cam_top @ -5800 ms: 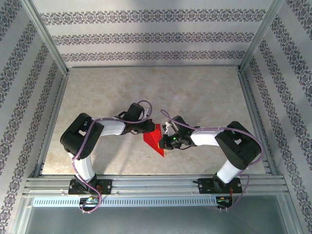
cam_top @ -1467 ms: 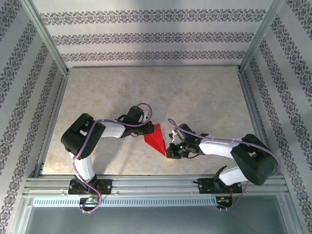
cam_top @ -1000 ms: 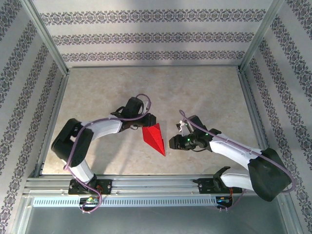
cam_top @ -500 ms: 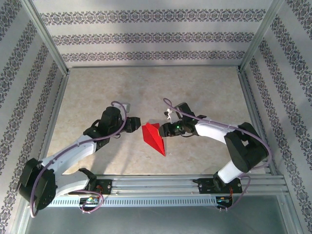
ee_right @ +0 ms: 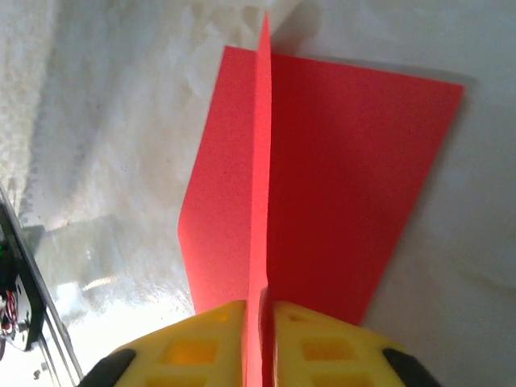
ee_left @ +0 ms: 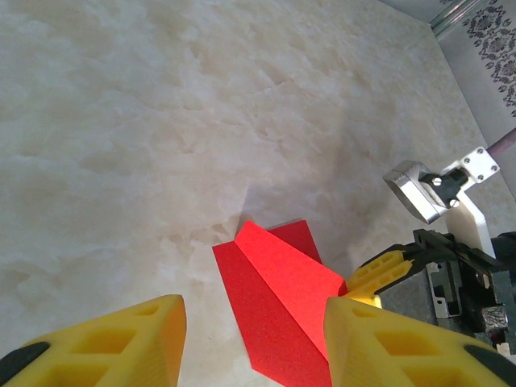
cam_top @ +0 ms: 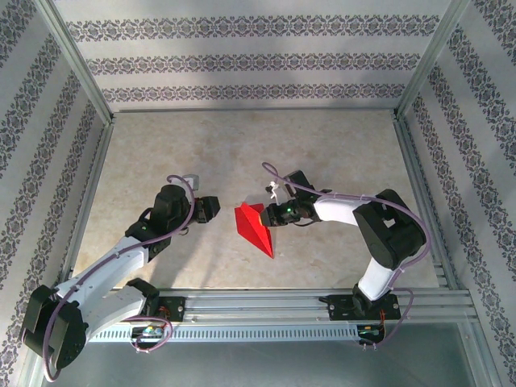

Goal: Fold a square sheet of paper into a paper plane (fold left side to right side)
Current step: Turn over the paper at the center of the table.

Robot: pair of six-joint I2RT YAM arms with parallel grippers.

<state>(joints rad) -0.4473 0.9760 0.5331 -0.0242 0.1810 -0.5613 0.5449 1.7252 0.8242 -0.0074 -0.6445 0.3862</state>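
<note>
My left pincer (cam_top: 207,209) hangs spread near the left edge of the thin bright red paper sheet (cam_top: 253,227), touching nothing. The sheet lies on the pale marbled tabletop (cam_top: 161,153), already creased to a pointed dart. One flap stands upright, pinched in my right pincer (cam_top: 272,215). I judge that laying it over and creasing remain. There is bare room all round; the point aims at the near aluminium rail (cam_top: 258,300).

No text, label, brand, number or sign could be read in any view. The red paper (cam_top: 254,227) was plain on every face shown, and the back wall (cam_top: 242,60) carried only bands of ornamental pattern, not letters. Any marking on the small electronics at the near rail (cam_top: 148,333) was possibly there but too small to make out.
</note>
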